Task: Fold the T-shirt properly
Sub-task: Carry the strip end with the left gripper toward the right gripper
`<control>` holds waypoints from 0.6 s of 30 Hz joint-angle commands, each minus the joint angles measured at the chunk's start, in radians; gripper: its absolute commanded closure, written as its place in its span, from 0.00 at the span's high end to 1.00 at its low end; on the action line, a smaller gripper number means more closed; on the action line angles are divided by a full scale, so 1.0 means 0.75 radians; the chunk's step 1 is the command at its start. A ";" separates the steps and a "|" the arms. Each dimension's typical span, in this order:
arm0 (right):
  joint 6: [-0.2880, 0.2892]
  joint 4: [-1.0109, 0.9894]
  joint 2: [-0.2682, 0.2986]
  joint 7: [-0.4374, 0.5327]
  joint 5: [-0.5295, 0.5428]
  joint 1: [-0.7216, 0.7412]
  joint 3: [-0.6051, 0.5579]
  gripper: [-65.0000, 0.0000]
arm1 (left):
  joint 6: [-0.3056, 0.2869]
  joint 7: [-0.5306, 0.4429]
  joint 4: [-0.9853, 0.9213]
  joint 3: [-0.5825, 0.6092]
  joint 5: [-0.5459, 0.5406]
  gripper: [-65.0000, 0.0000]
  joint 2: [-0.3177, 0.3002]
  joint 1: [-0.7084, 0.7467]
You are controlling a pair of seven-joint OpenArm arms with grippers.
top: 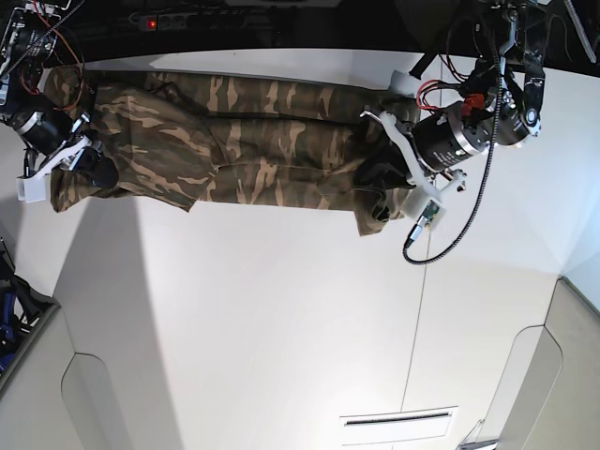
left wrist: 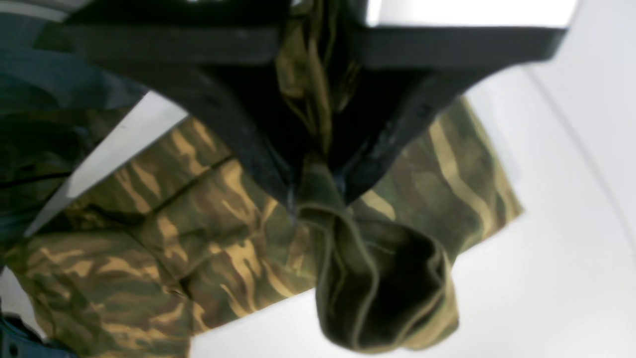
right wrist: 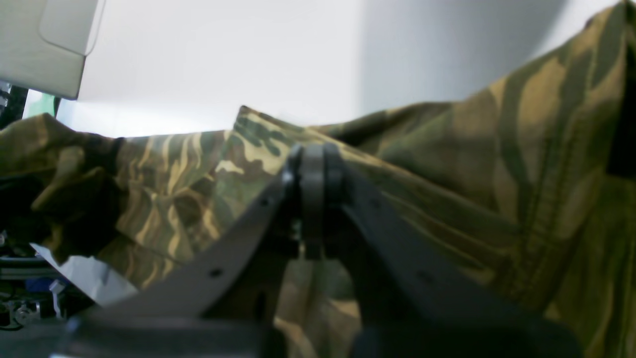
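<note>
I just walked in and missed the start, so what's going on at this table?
A two-armed robot is folding a camouflage T-shirt on a white table. The left gripper is shut on a bunched piece of the cloth at one end, and the right gripper is shut at the other end, with cloth around its tips. The shirt lies stretched in a long band between them along the far edge of the table. It is not yet a neat fold.

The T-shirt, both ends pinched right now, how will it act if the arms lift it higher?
Probably floppy: the T-shirt bunches and droops below the left pincer. The middle would likely sag, since it is stretched between that one and the right pincer. It seems light, held by thin pinches of cloth.
</note>
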 commanded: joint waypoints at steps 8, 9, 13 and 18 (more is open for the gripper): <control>0.006 0.024 0.022 0.021 0.022 0.009 0.009 0.00 | -0.006 -0.073 0.023 0.162 0.086 0.00 0.111 -0.008; 0.006 0.024 0.022 0.022 0.012 0.009 0.009 0.00 | -0.006 -0.080 0.022 0.186 0.104 0.00 0.115 -0.008; 0.006 0.024 0.022 0.022 0.005 0.010 0.009 0.00 | -0.005 -0.144 0.021 0.272 0.196 0.00 0.118 -0.008; 0.006 0.024 0.022 0.022 0.005 0.010 0.012 0.08 | -0.006 -0.211 0.021 0.328 0.244 0.51 0.119 -0.007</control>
